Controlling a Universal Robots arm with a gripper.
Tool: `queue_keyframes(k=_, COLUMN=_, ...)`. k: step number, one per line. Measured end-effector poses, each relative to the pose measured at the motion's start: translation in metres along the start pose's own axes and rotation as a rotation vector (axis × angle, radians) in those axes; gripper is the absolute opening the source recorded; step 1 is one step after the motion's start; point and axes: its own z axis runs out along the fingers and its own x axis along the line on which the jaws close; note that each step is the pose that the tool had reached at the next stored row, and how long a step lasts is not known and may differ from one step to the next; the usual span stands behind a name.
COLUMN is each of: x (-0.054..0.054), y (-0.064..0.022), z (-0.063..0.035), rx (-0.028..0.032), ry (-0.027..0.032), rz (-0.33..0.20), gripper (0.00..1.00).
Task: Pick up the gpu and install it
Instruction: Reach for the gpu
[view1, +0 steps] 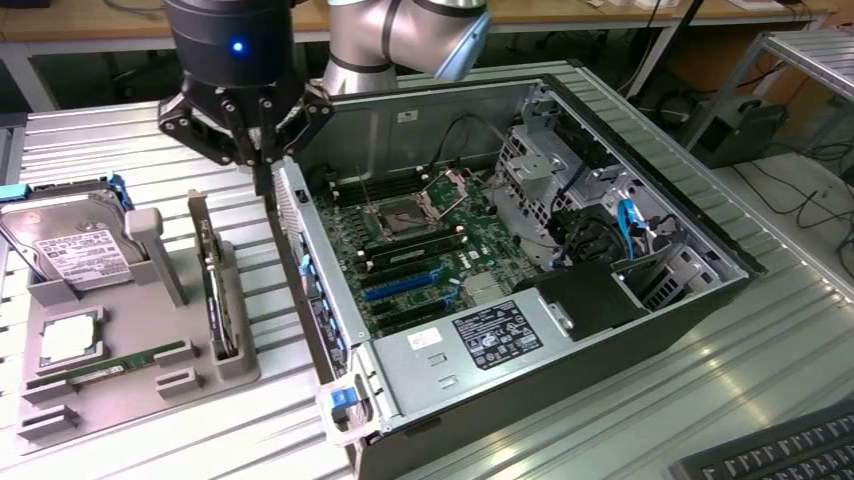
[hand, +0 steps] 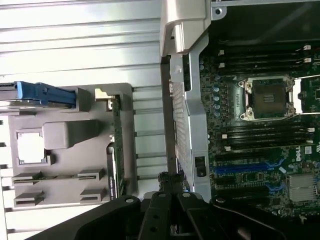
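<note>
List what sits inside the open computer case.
The computer case holds a green motherboard with a CPU socket, blue expansion slots and a labelled power supply. The board under that supply is covered.

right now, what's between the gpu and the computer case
Only the rim of the gray tray and a bare strip of ribbed table separate the gpu from the case; the wrist view shows it.

A ribbed silver counter (view1: 747, 340) spreads beneath the gripper (view1: 263, 170). Beyond the gripper stand wooden desks (view1: 80, 25). Off to its side, cables (view1: 817, 205) trail over grey floor (view1: 767, 185).
</note>
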Motion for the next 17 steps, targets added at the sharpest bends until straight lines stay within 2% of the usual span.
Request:
queue_keyframes(k=11, x=0.042, y=-0.0090, z=0.0127, rx=0.0068, ry=0.0002, rz=0.000, gripper=0.11)
queue_keyframes(k=13, x=0.056, y=-0.0107, z=0.0165, rx=0.0087, ry=0.0001, rz=0.000, gripper=0.11)
queue_keyframes(k=14, x=0.059, y=-0.0110, z=0.0174, rx=0.0093, ry=0.0000, rz=0.000, gripper=0.11)
queue_keyframes(k=17, x=0.059, y=-0.0110, z=0.0174, rx=0.0094, ry=0.0001, rz=0.000, gripper=0.11)
